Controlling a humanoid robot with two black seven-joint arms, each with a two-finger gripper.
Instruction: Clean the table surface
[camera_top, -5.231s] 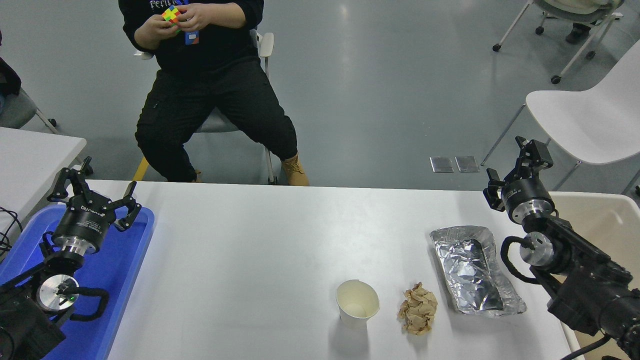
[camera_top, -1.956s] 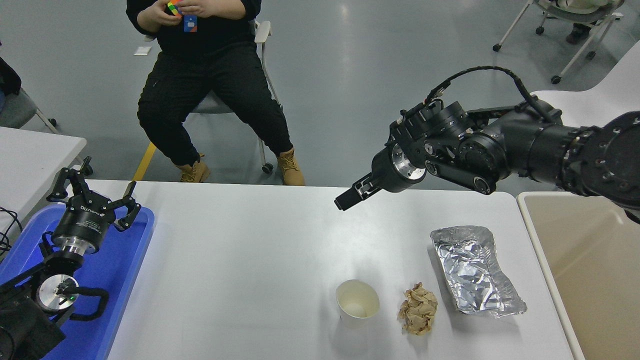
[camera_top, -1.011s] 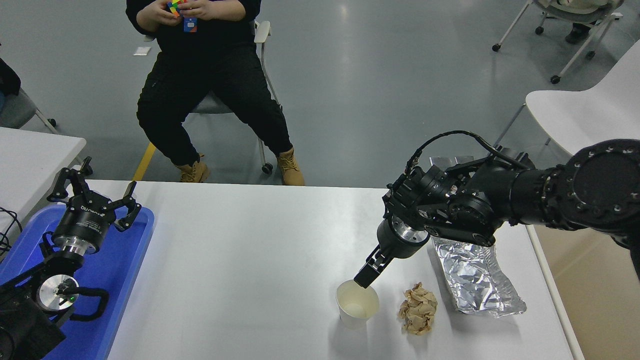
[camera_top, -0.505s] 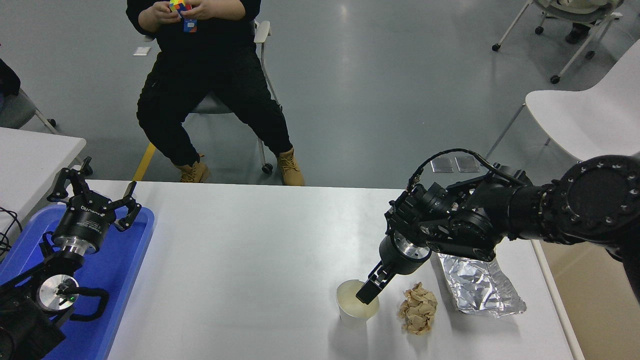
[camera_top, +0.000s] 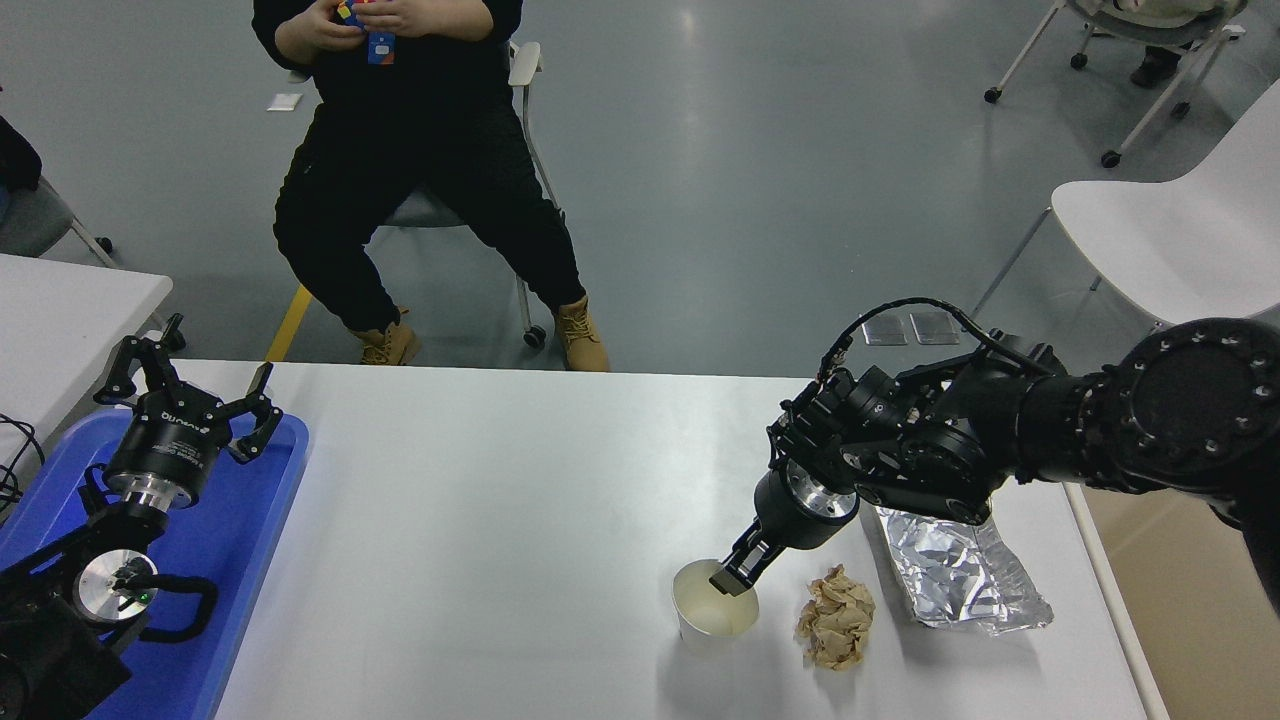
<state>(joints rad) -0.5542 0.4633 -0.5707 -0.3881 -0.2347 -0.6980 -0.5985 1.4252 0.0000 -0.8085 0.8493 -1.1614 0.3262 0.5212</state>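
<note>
One big white table surface (camera_top: 480, 520) takes up most of the lower half of the view, with its long axis running left to right and the far long edge facing a seated person (camera_top: 420, 170) in black clothes and tan boots. That's one person, holding a small multicoloured cube (camera_top: 348, 12) up at chest level.

Two black arms. The right arm (camera_top: 1100, 440) comes in from the right edge and reaches across toward the near-right part of the table; the left arm (camera_top: 90, 570) is parked at the lower left over one blue plastic tray (camera_top: 250, 520).

On the floor behind there are two white chairs, one big one (camera_top: 1170, 240) at the right and one on castors (camera_top: 1130, 30) at the top right corner. One beige bin (camera_top: 1190, 600) sits just off the table's right end.

Three bits of rubbish on the table, all near the front right: one crumpled foil bag (camera_top: 965, 580), one white paper cup (camera_top: 712, 612) standing upright, and one scrunched brown napkin (camera_top: 836, 615) between them.

The right gripper (camera_top: 735, 577) is pointing down with its fingers pinched together on the cup's far rim, one tip inside the mouth. The left gripper (camera_top: 190, 395) has its fingers spread apart, holding nothing.
</note>
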